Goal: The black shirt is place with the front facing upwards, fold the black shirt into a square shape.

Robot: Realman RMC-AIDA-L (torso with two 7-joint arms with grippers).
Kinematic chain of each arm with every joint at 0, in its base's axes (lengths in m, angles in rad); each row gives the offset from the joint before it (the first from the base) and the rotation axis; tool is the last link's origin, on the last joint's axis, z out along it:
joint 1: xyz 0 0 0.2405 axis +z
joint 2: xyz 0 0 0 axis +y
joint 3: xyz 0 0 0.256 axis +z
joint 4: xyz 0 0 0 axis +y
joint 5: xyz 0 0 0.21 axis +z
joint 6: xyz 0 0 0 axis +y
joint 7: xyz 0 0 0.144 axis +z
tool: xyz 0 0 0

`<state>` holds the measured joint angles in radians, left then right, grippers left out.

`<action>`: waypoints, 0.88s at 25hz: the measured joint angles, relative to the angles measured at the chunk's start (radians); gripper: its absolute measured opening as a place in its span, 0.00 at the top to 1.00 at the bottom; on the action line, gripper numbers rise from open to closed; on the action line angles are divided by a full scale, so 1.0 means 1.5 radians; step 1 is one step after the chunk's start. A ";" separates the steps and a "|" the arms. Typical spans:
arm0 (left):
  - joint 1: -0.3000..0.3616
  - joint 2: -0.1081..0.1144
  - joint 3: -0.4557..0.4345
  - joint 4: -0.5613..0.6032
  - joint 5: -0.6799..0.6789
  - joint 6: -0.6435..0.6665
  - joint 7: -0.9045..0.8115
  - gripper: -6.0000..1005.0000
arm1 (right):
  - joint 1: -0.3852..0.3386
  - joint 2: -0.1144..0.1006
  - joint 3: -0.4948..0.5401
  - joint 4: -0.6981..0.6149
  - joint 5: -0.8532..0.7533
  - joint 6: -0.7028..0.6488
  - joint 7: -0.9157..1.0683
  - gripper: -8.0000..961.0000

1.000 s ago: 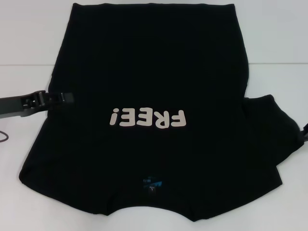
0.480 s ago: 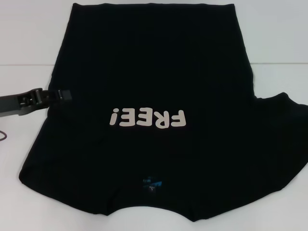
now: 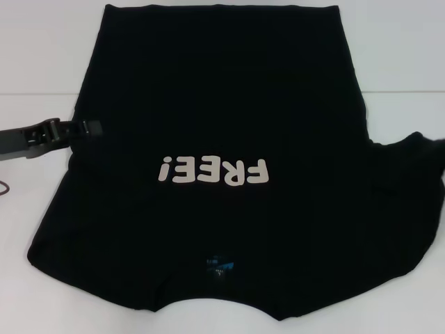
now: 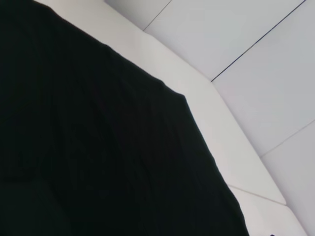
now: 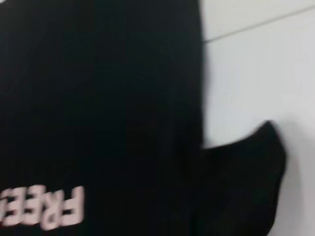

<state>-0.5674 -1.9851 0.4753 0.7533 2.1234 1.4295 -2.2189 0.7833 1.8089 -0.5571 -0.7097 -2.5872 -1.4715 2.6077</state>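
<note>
Shirt: the black shirt (image 3: 222, 139) lies flat on the white table (image 3: 403, 49), front side up, with the neck label (image 3: 220, 266) at the edge near the robot and the hem at the far edge.
Long axis: it runs from near to far, and the "FREE!" lettering (image 3: 212, 171) crosses it.
Left gripper: the left gripper (image 3: 87, 128) is raised over the shirt's left edge, level with the chest; I cannot tell if its tips pinch the cloth.
Right gripper: it is just past the right edge of the head view, out of sight.
Sleeve: the right sleeve (image 3: 407, 177) is held up at the side by the right gripper.
Nearer arm: the left one; the cloth lies to its right.
Containers: none are visible.
</note>
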 joint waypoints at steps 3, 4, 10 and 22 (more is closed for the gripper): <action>0.000 0.001 -0.001 0.000 -0.006 0.000 0.000 0.55 | 0.024 0.008 -0.010 -0.017 0.010 -0.030 0.000 0.97; 0.000 0.001 -0.001 0.000 -0.007 -0.001 0.000 0.55 | 0.024 0.008 -0.010 -0.017 0.010 -0.030 0.000 0.97; -0.001 0.001 -0.001 -0.002 -0.007 -0.006 0.001 0.54 | 0.089 0.053 -0.115 0.001 0.008 0.011 -0.004 0.97; 0.011 -0.001 -0.033 -0.003 -0.007 0.003 0.003 0.53 | 0.128 0.110 -0.247 0.021 0.002 0.038 -0.067 0.97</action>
<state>-0.5506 -1.9866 0.4255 0.7485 2.1129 1.4345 -2.2151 0.9760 1.9740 -0.9270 -0.6777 -2.5841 -1.4145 2.5072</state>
